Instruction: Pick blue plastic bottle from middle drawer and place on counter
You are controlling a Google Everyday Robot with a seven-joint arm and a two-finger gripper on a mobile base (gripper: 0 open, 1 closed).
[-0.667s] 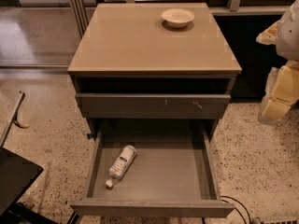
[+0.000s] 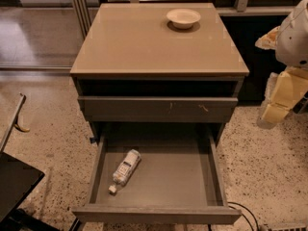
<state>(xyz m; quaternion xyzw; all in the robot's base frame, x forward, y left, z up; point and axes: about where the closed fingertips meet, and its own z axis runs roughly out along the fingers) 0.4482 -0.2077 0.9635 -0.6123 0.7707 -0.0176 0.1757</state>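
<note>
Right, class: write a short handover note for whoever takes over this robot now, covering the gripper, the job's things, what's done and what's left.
Gripper: off to the right of the cabinet, well away from the bottle.
Blue plastic bottle: on its side in the left part of the open middle drawer, cap toward the front.
Counter: white bowl at back right.
Done: drawer open.
Left: grasp bottle, lift, place on counter.
</note>
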